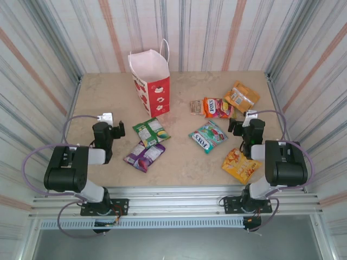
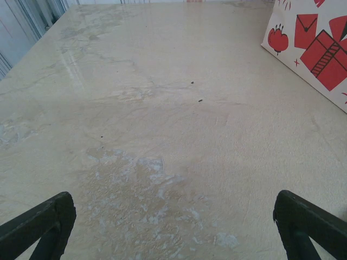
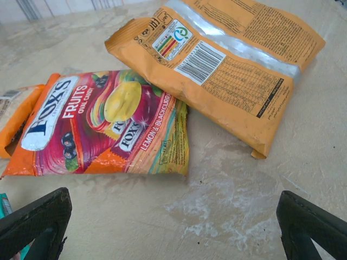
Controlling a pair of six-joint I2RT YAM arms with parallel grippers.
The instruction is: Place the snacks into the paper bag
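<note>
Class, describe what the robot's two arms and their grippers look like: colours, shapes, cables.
Both the left arm and right arm have bulky black joint housings, pale silver links and looping lavender cables. Gripper fingers are black, tapered wedges.

Beige marbled tabletop point(image 1: 108, 97); striped walls point(image 1: 217, 32), perhaps corrugated metal; even light
</note>
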